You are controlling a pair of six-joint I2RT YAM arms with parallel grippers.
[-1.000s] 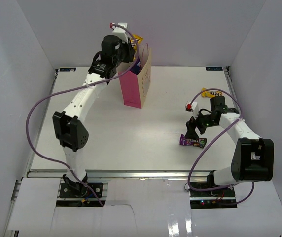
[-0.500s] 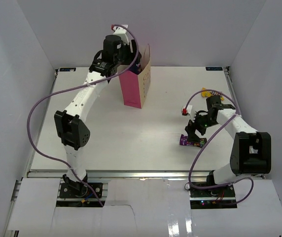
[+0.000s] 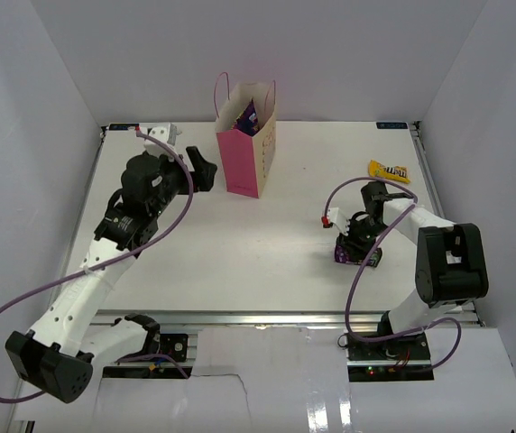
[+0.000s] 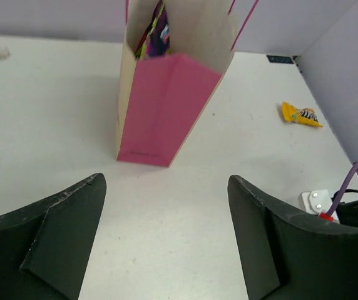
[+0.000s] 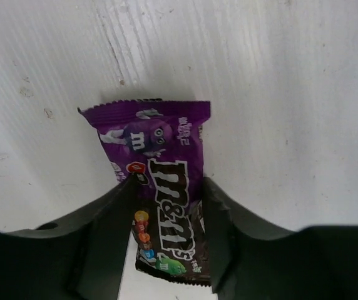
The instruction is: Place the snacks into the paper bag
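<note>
- Right end effector [image 5: 166, 184] straddles the glossy purple candy packet [image 5: 160, 144] lengthwise, closed on its long edges.
- Left end effector [image 4: 166, 206], wide open and empty, faces the pink-sided paper bag [image 4: 166, 106].

Table [image 3: 240, 244]: bag [image 3: 243, 167], yellow pkt [image 3: 390, 170] (purple pkt [image 5: 166, 181] too).

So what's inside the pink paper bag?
Shiny snack wrappers, purple and yellow-green, show at the top of the paper bag. Its walls cover everything lower down, so I can't count them.
</note>
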